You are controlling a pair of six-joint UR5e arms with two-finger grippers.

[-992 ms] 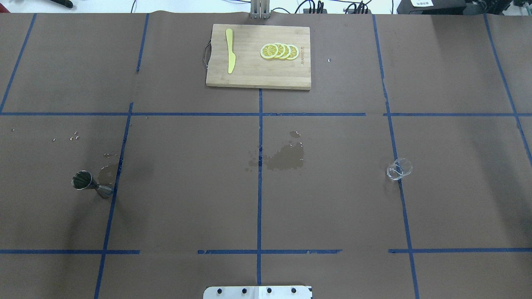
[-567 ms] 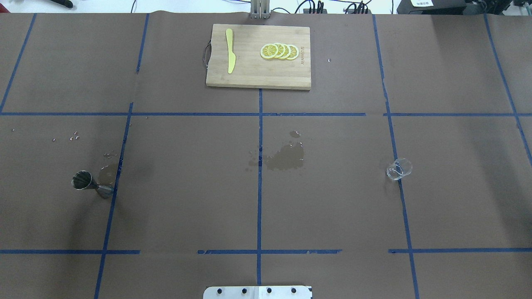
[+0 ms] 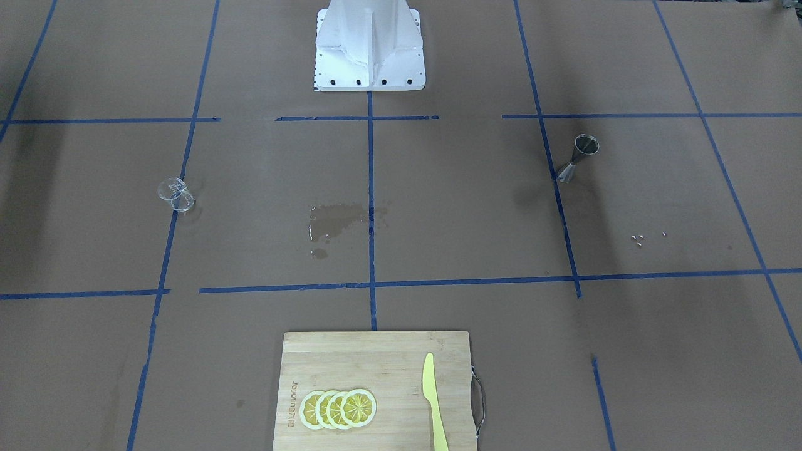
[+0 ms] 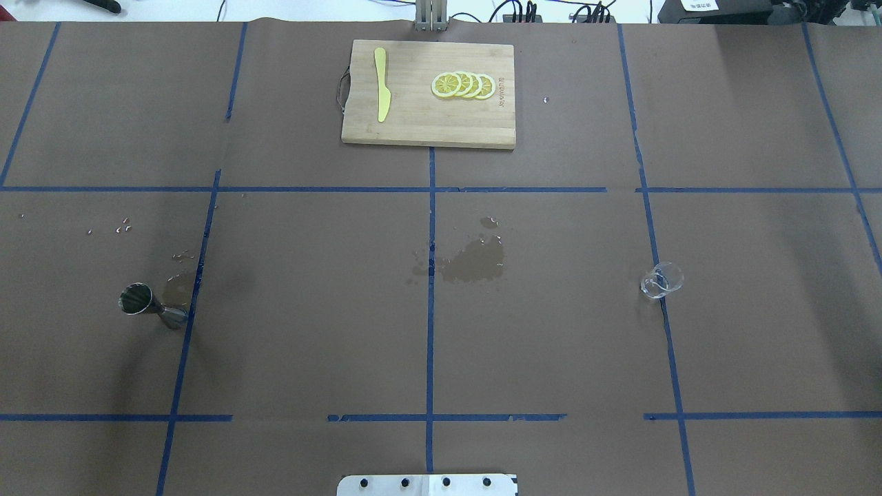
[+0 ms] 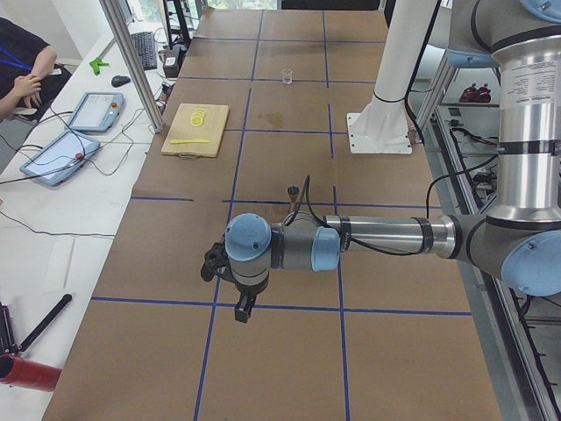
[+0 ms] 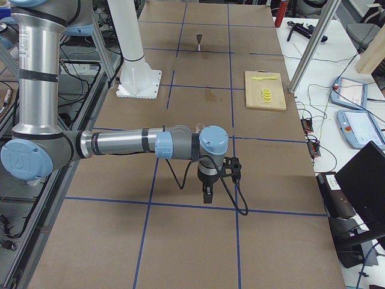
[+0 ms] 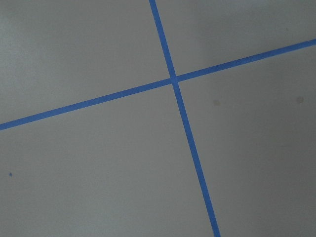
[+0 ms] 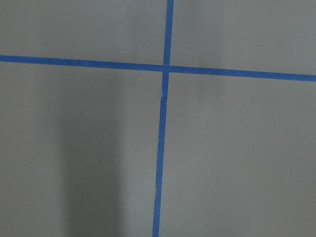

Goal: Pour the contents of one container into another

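The small clear glass cup [image 4: 661, 281] stands on the brown paper at the table's right side, also seen in the front view [image 3: 175, 194] and far off in the left view [image 5: 286, 77]. The steel hourglass jigger [image 4: 151, 308] stands upright at the left side [image 3: 578, 158] [image 5: 293, 195] [image 6: 199, 41]. Neither gripper shows in the overhead or front views. My left gripper [image 5: 243, 311] hangs over the table's left end, pointing down, well short of the jigger. My right gripper [image 6: 206, 197] hangs over the right end. Whether either is open or shut I cannot tell. Both wrist views show only paper and blue tape.
A wet stain [image 4: 474, 262] marks the paper near the table's middle, and a smaller one lies beside the jigger. A bamboo cutting board [image 4: 413, 127] at the far edge carries a yellow knife [image 4: 381, 83] and lemon slices [image 4: 463, 85]. The robot's white base [image 3: 369, 47] stands at the near edge.
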